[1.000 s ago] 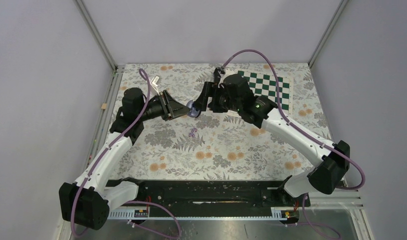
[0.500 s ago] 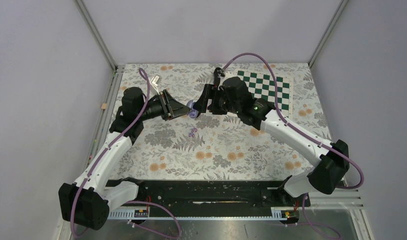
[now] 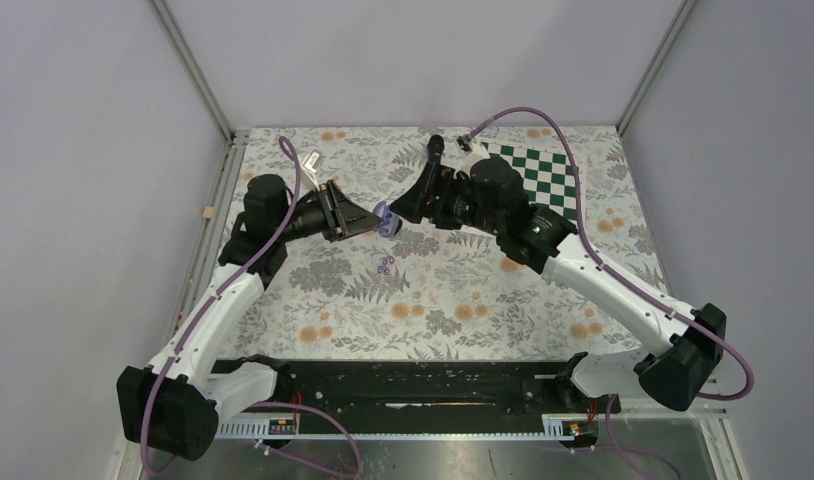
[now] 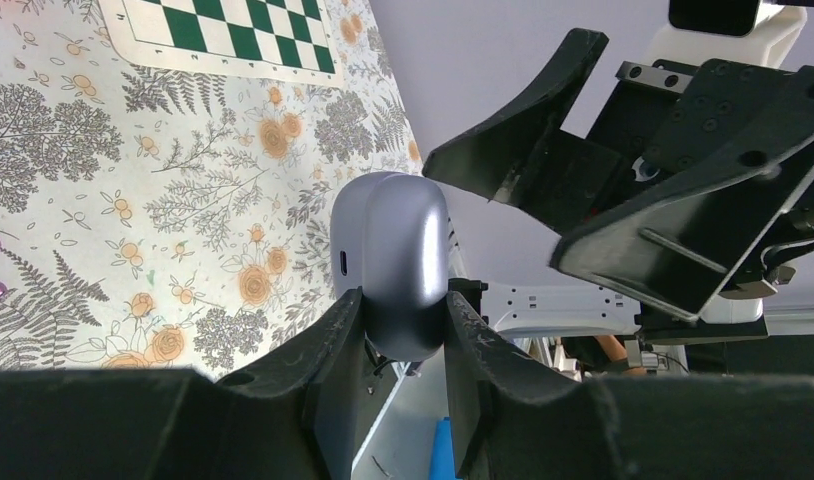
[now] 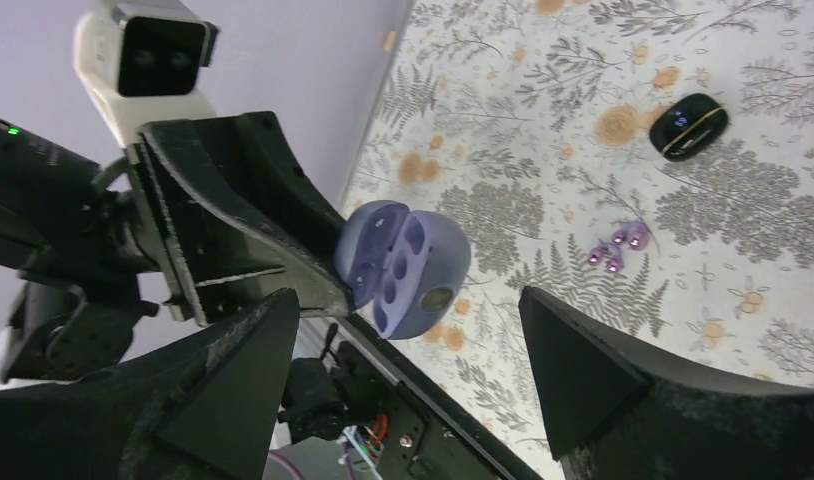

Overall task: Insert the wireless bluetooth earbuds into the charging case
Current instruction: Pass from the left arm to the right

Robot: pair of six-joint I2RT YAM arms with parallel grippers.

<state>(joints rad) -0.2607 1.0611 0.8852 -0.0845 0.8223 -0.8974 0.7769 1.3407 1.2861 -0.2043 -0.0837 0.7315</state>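
My left gripper [image 4: 403, 300] is shut on a pale purple charging case [image 4: 393, 250] and holds it up above the floral mat. In the right wrist view the case [image 5: 403, 265] hangs open, and its sockets face my right gripper [image 5: 408, 300]. That gripper is open, with its fingers spread on either side of the case and not touching it. From above, the case [image 3: 385, 218] sits between the left gripper [image 3: 368, 218] and the right gripper [image 3: 415, 185]. Small purple earbuds [image 3: 385, 265] lie loose on the mat just in front of them, and show again as earbuds [image 5: 618, 245] below the case.
A green-and-white chessboard mat [image 3: 543, 180] lies at the back right, partly under the right arm. A black oval case with small blue lights [image 5: 688, 125] rests on the floral mat beyond the earbuds. Metal frame posts and grey walls ring the table.
The right arm has shifted right and its wrist has turned, drawing its fingers slightly back from the case and spreading them wider. The left arm and the case stayed where they were.
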